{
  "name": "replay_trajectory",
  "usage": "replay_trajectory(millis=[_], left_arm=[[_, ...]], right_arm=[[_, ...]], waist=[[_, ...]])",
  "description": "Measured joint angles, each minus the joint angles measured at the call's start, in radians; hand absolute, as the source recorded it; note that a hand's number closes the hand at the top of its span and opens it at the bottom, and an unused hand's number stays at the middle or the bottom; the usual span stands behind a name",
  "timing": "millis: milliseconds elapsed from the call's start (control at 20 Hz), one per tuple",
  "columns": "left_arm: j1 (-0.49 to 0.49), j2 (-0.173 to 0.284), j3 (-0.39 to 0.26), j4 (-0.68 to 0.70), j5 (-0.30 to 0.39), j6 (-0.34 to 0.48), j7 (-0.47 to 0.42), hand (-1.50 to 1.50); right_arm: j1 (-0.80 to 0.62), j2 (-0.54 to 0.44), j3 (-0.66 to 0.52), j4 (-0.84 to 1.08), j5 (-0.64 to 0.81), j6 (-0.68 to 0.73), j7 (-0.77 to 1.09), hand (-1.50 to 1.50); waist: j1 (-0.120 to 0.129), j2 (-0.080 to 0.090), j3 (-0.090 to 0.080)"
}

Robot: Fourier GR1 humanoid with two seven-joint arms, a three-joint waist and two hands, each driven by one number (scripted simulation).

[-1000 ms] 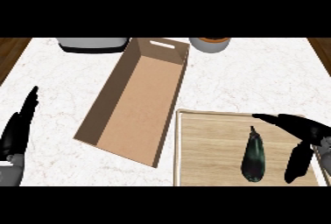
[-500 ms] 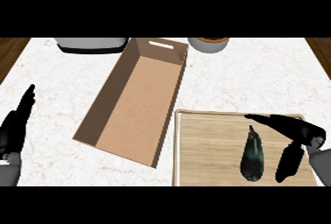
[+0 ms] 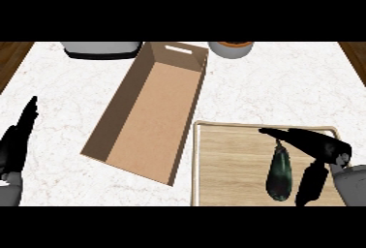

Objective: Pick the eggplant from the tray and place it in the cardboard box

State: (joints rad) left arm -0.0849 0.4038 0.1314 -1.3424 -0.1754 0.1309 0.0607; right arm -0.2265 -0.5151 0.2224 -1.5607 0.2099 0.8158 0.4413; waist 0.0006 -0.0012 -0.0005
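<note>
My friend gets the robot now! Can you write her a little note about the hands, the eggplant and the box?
Right robot hand: open, over the tray, beside the eggplant, not gripping it.
Left robot hand: open, resting at the left edge.
Eggplant: lying on the tray.
Box: to the tray's left, nothing in it.
Done: nothing picked yet.
Left: grasp the eggplant, lift it, put it in the box.

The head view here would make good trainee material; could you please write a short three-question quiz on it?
1. True or false: the eggplant lies inside the cardboard box.
2. Which hand is beside the eggplant? A) left hand B) right hand
3. Fill in: the eggplant rests on the wooden ____.

Key:
1. False; it lies outside the box.
2. B; the left hand rests open at the view's left edge.
3. tray
</note>
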Motion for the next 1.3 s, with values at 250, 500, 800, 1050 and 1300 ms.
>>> replay_trajectory(millis=[250,500,800,1050,1300], left_arm=[[-0.012,-0.015,0.007,0.005,-0.018,-0.006,0.002,0.0],[-0.007,-0.028,0.017,0.013,-0.033,-0.013,-0.012,0.0],[-0.024,-0.035,0.03,0.023,-0.047,-0.017,-0.011,0.0],[-0.003,-0.047,0.027,-0.019,-0.052,-0.024,0.011,0.0],[-0.014,-0.039,0.036,-0.027,-0.046,-0.043,0.019,0.0]], right_arm=[[-0.008,0.032,0.0,-0.001,0.029,0.038,0.069,-1.5],[0.004,0.075,0.02,0.014,0.099,0.036,0.11,-1.5],[0.009,0.071,0.04,0.03,0.268,-0.084,-0.028,1.5],[-0.008,0.076,0.066,0.08,0.408,-0.22,-0.135,1.5],[-0.078,0.043,0.065,0.168,0.492,-0.325,-0.305,1.5]], waist=[[0.0,0.0,0.0],[-0.001,-0.004,-0.004],[0.002,-0.01,-0.009],[0.005,-0.016,-0.015],[0.014,-0.005,-0.006]])
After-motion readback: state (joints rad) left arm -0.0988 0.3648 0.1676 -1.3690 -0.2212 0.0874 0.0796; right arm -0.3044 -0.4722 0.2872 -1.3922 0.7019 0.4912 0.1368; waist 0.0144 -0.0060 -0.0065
